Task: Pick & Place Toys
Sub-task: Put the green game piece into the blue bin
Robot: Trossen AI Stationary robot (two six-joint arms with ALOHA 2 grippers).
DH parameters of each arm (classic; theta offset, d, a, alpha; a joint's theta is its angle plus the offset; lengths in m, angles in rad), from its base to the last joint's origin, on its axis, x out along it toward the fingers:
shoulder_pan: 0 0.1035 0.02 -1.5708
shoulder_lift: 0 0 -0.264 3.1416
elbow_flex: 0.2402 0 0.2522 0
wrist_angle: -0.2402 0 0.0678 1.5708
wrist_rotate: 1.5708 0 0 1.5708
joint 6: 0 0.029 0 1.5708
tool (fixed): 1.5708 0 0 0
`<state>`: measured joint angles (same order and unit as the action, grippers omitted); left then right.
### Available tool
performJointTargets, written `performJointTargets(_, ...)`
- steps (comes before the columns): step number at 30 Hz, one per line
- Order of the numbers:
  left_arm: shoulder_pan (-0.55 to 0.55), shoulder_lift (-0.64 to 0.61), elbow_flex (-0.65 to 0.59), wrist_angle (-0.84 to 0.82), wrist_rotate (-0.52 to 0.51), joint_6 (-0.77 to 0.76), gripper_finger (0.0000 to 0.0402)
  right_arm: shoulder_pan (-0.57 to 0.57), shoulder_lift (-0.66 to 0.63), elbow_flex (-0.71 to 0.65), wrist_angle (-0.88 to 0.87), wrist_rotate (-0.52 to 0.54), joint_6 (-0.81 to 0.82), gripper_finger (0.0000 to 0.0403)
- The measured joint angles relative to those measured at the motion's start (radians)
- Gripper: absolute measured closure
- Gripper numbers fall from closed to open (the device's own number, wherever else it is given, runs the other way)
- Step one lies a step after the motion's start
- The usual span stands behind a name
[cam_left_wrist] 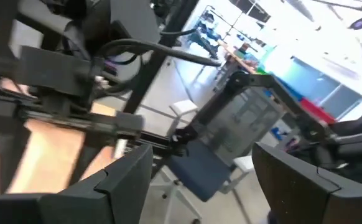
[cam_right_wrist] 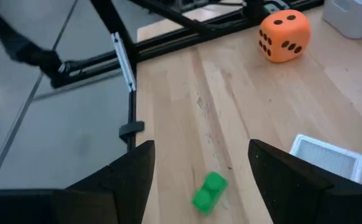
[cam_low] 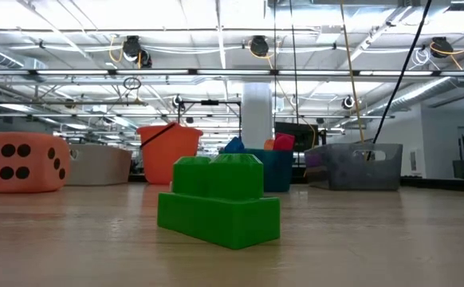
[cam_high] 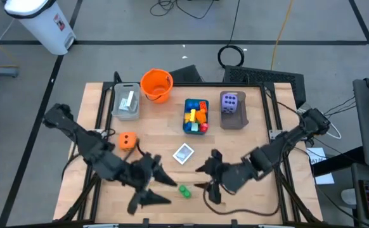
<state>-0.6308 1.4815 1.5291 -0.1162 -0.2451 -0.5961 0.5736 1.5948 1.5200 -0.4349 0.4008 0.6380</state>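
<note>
High view shows the pale wooden table [cam_high: 172, 152] with both dark arms low at its near edge. The left gripper [cam_high: 148, 190] and right gripper [cam_high: 211, 180] both stand parted, empty, flanking a small green brick [cam_high: 184, 190] that lies loose between them. Behind sit a round orange bucket [cam_high: 156, 85], a grey tray [cam_high: 126, 101], a teal tray [cam_high: 196, 116] heaped with glossy mixed bricks, and a brown tray [cam_high: 233, 114] holding the purple die [cam_high: 232, 102]. The rounded orange die [cam_high: 128, 140] and a white card [cam_high: 183, 153] lie on bare wood. In the right wrist view, the card is partly hidden behind the right-hand finger.
</note>
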Motion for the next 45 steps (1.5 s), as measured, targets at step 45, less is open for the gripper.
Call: performJointTargets(45,0.028,0.047,0.000,0.081,-0.053,-0.017,0.0117,0.012,0.540,-0.052,0.140,0.040,0.359,0.0221)
